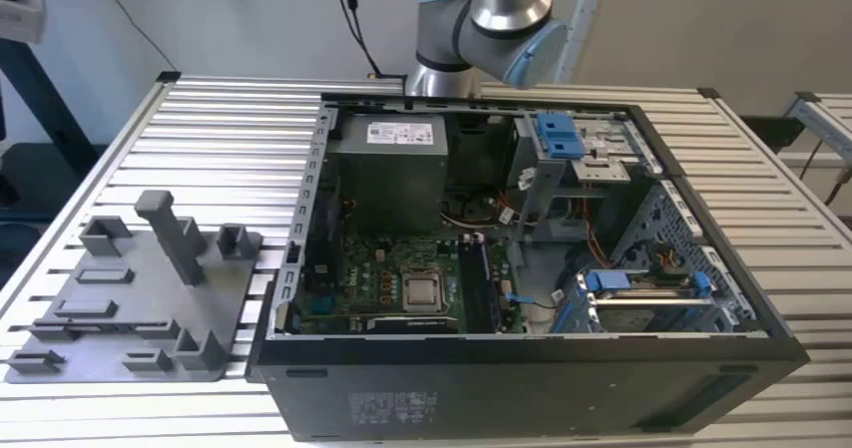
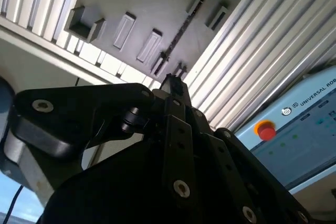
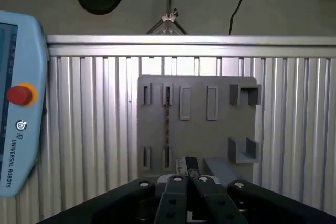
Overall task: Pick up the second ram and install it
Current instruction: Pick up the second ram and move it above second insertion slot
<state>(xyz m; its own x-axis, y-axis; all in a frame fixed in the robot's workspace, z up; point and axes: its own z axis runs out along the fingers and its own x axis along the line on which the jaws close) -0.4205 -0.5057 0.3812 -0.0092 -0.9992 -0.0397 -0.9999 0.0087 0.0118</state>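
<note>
The second ram (image 3: pixel 167 119) is not yet lifted from the grey holder (image 3: pixel 197 135) ahead of the gripper (image 3: pixel 187 165). The jaws are pressed together; nothing is held.

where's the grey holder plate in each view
Exterior view: grey holder plate at the exterior view's left, beside the computer case.
First wrist view: plate flat on the slatted table, beyond the gripper.
Second wrist view: plate beyond the gripper.
Shared landmark: the slatted table under it.

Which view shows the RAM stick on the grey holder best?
First wrist view: the second ram runs straight as a dark strip across the grey holder. Second wrist view shows it slanted. Exterior view: too small to tell.
</note>
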